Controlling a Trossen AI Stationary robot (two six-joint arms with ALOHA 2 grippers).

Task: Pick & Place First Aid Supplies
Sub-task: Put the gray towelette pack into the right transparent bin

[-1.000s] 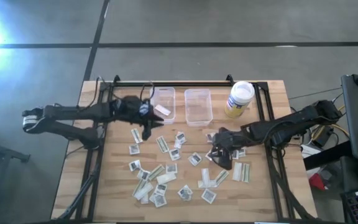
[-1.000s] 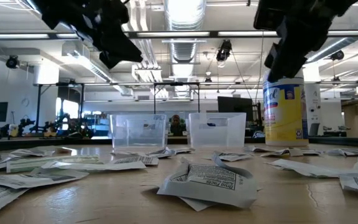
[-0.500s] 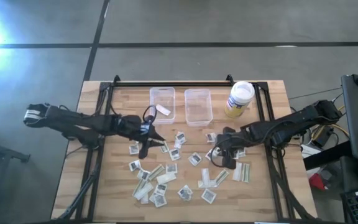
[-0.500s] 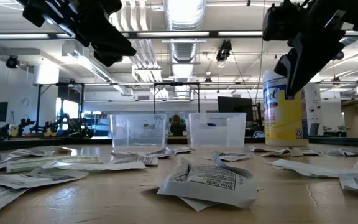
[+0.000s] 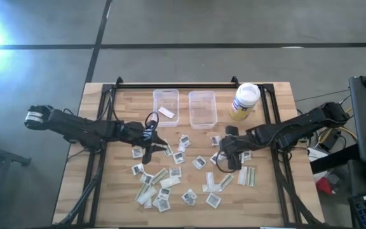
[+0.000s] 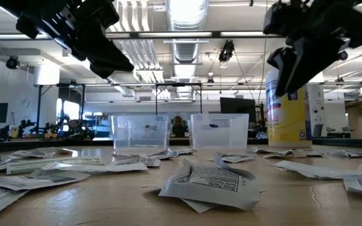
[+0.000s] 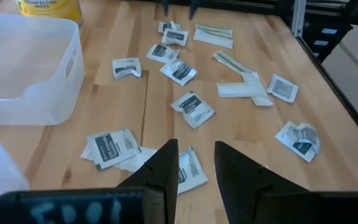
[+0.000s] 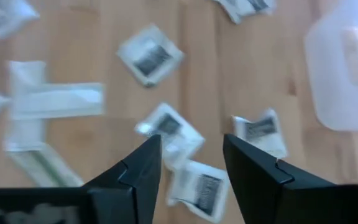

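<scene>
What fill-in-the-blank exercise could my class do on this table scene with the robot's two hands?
1. The two clear bins stand side by side; a single packet lies in the ____ one in the high view.
2. The jar has a ____ lid.
3. The left hand holds ____ between its fingers.
4. The packets lie scattered on the ____ table.

Missing words: left; white; nothing; wooden
</scene>
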